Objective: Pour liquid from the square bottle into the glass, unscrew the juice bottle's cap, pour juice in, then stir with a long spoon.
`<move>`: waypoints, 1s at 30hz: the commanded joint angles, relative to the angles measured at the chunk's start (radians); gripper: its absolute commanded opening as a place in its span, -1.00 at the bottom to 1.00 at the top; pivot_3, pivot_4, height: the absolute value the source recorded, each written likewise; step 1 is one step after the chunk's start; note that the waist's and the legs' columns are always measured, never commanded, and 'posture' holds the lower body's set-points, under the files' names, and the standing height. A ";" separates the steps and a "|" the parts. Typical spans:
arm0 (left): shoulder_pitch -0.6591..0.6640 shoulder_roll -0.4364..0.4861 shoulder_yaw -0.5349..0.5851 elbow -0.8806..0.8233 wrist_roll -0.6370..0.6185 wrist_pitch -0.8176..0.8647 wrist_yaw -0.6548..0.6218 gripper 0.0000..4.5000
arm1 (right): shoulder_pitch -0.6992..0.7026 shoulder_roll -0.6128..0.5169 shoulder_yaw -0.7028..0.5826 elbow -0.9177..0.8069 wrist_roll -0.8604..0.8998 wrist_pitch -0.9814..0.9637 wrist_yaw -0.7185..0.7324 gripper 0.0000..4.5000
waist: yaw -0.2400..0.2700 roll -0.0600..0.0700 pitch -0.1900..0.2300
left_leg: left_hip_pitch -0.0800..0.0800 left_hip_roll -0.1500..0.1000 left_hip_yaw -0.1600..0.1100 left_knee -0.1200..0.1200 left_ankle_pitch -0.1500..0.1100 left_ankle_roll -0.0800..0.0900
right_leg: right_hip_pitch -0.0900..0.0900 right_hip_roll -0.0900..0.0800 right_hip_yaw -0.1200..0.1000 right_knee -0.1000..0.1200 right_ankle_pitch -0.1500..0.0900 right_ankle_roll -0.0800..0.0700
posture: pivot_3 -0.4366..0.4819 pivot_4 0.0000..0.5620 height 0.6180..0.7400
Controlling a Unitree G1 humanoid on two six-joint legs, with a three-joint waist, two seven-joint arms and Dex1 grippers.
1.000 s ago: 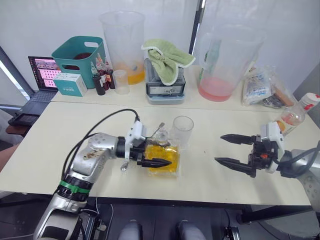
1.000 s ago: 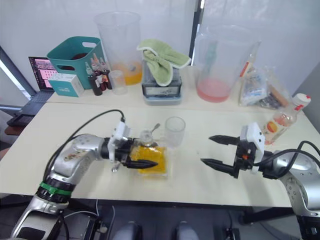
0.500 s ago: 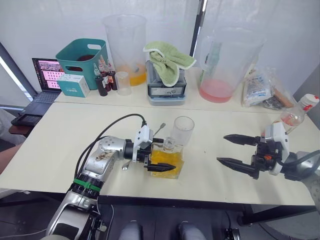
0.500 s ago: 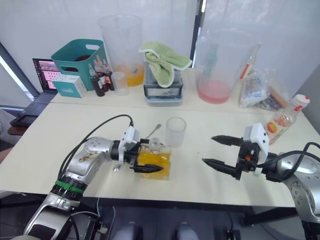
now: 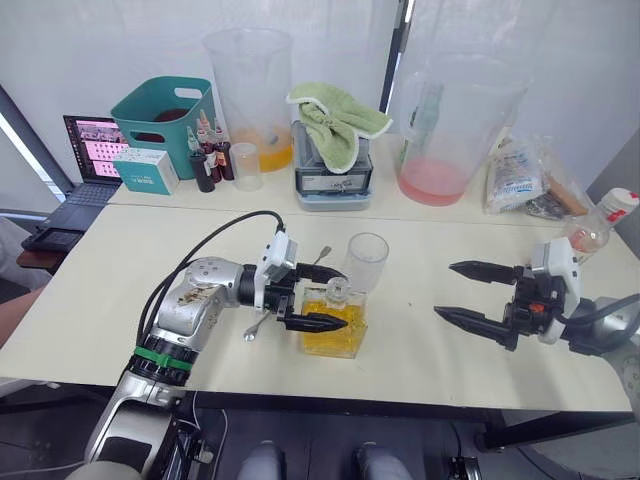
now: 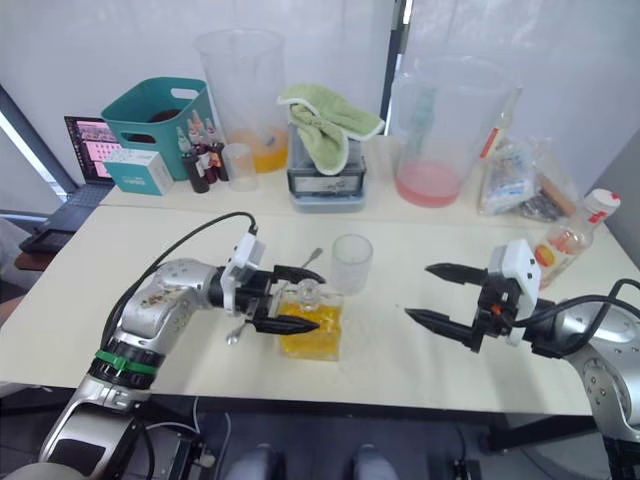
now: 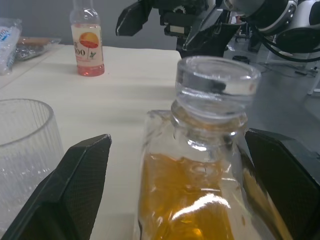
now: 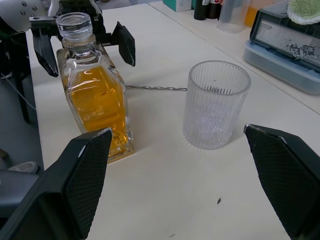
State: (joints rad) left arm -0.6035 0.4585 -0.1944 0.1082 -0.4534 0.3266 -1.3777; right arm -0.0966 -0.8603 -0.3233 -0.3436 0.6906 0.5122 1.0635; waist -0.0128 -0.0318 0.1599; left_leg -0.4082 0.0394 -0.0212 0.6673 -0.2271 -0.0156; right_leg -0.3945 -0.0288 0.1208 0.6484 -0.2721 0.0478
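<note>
1. On the table [image 5: 120, 270], seen from the head, the square bottle [image 5: 333, 318] stands upright just beside the glass [image 5: 366, 262]; the left gripper [image 5: 322, 297] is spread, 1 finger on each side of the bottle.
2. From the left wrist, the stopper [image 7: 218, 79] is seen between the spread fingers, untouched.
3. From the right wrist, the right gripper [image 5: 468, 292], also spread and empty, is well apart from the bottle; the long spoon [image 8: 156, 88] lies behind the bottle.
</note>
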 commanded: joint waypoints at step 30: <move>0.000 -0.036 -0.011 0.043 0.041 -0.103 -0.026 0.27 | -0.296 0.084 0.248 -0.301 0.204 0.263 -0.231 1.00 | -0.001 0.001 0.000 | 0.000 -0.001 -0.003 0.000 0.000 0.000 | 0.002 0.000 0.000 0.000 0.000 0.000 | -0.05 -0.47 1.00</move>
State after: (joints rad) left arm -0.5943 0.4252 -0.2079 0.1500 -0.4207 0.2412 -1.4060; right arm -0.3526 -0.7926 -0.1251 -0.6119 0.8878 0.7432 0.8853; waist -0.0134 -0.0312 0.1602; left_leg -0.4083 0.0381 -0.0249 0.6672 -0.2271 -0.0156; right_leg -0.3927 -0.0287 0.1202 0.6479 -0.2722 0.0478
